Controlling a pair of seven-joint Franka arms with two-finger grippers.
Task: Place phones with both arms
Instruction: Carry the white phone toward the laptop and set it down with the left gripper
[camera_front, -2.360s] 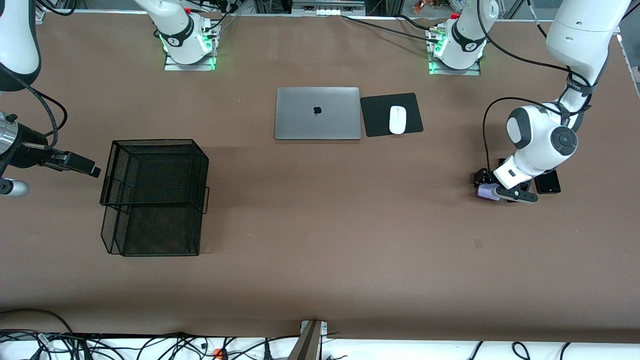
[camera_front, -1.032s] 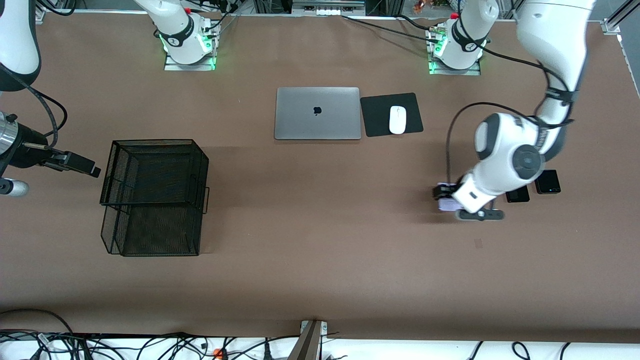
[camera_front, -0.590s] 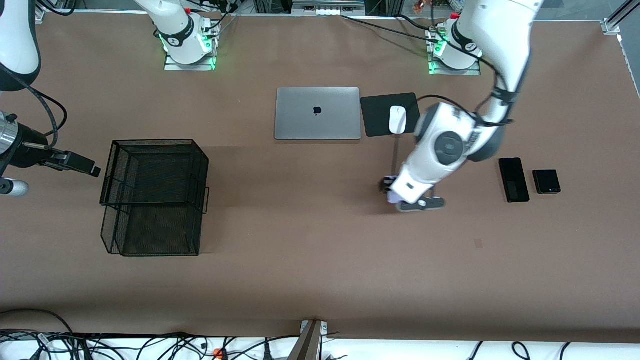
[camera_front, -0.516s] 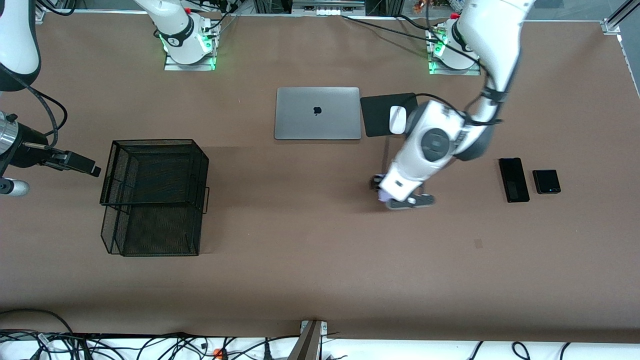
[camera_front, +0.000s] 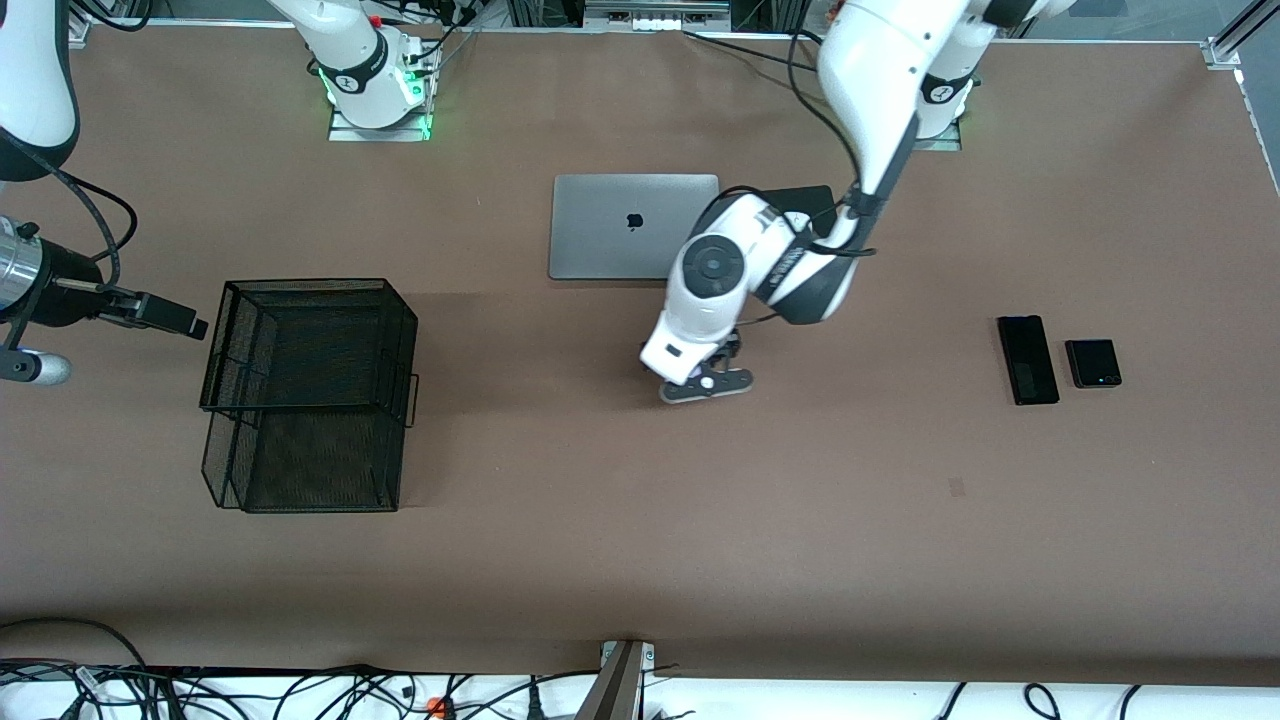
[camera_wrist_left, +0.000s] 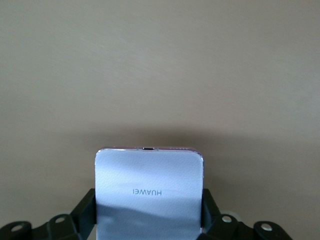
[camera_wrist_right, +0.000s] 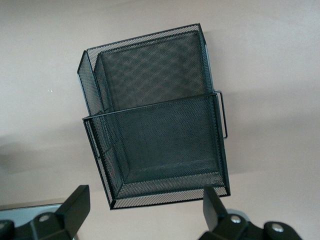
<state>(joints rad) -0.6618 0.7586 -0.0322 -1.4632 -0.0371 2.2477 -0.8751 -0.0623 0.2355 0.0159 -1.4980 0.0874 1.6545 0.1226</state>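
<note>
Phone, white-lavender (camera_wrist_left: 149, 187), is gripped in left gripper (camera_front: 702, 382) over bare table near laptop (camera_front: 634, 226) | step: carrying toward mesh tray (camera_front: 308, 392) | next: lowering needed | black phones (camera_front: 1027, 359) untouched | right gripper (camera_front: 170, 318) waits spread beside tray

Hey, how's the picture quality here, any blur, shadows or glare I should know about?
Front view: even light, soft shadow under the left arm and beside the mesh basket. Left wrist view: white-lavender phone sharp, its lower part shaded, table soft. Right wrist view: basket crisp, no glare.
</note>
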